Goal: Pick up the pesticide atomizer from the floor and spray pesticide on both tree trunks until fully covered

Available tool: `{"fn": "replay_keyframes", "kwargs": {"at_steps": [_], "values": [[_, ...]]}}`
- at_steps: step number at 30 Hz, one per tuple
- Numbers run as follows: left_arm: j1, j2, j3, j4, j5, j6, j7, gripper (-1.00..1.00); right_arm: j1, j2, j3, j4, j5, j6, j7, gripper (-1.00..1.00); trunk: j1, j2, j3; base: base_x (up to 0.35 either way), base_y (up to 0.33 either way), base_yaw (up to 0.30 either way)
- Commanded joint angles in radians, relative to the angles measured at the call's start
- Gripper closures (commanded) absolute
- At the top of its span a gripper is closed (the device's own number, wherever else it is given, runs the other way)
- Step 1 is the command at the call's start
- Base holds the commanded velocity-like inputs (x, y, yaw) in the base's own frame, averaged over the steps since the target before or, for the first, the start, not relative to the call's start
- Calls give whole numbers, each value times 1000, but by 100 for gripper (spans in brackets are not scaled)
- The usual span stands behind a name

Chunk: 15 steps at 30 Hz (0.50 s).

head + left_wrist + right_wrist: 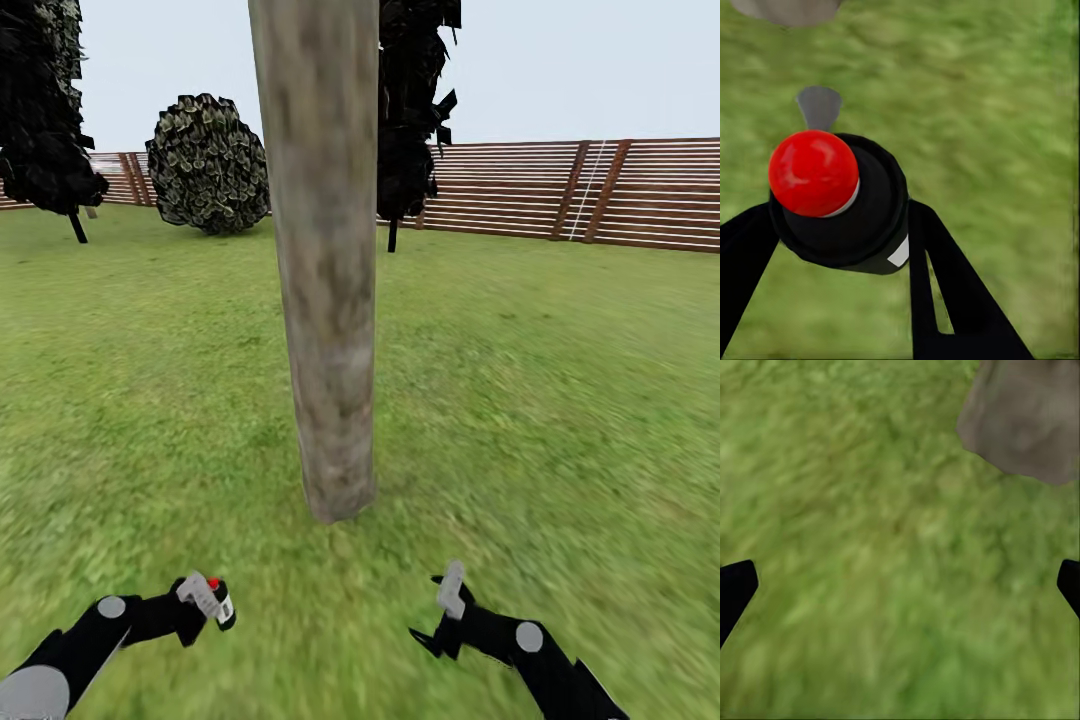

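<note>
Head view: a thick tree trunk (325, 250) of mottled grey-beige bark rises from the grass floor (540, 400) directly ahead of the robot, its base meeting the lawn between and beyond the two arms. No pale specks can be made out on the bark.

The left end effector (205, 600) is closed around the pesticide atomizer (218, 597), a black canister with a red cap. In the left wrist view, the atomizer (844, 202) sits between the two black fingers (945, 285), its red cap toward the camera and a grey nozzle above it, with grass behind.

The right end effector (450, 592) is open and holds nothing. In the right wrist view, its two dark fingertips (735, 589) stand far apart at opposite edges over bare grass, and the foot of the trunk (1027, 420) lies near one corner.

Open lawn extends on both sides of the trunk. A brown slatted fence (600, 190) bounds the far edge. Before it stand a rounded shrub (208, 165) and dark, thin-stemmed trees (50, 110), all well apart from the robot.
</note>
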State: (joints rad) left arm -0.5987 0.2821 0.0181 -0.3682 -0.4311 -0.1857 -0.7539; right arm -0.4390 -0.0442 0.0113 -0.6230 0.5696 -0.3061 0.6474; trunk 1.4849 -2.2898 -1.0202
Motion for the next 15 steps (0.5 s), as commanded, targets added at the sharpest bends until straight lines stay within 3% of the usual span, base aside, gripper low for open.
{"fn": "replay_keyframes", "kwargs": {"at_steps": [1, 4, 6, 7, 10, 15], "values": [[-2, -1, 0, -16, -19, 13, -40, 100, 0, 1, 0, -24, 0, 17, 34, -100, 0, 0, 0, 0, 0, 0], [-3, 1, -1, -71, -65, 41, -142, 100, -2, 5, 2, -80, 0, 67, 109, -100, 0, 0, 0, 0, 0, 0], [-4, -1, -1, -133, -118, 86, -227, 100, -5, 20, 2, -124, 1, 126, 191, -100, 0, 0, 0, 0, 0, 0], [-4, -1, -1, -143, -130, 97, -240, 100, -5, 23, 2, -130, 1, 136, 206, -100, 0, 0, 0, 0, 0, 0], [-4, -5, 0, -187, -210, 156, -286, 100, -7, 41, 2, -149, 13, 166, 258, -100, 0, 0, 0, 0, 0, 0], [-3, -22, -2, -203, -259, 171, -315, 100, -7, 59, 3, -154, 26, 175, 272, -100, 0, 0, 0, 0, 0, 0]]}}
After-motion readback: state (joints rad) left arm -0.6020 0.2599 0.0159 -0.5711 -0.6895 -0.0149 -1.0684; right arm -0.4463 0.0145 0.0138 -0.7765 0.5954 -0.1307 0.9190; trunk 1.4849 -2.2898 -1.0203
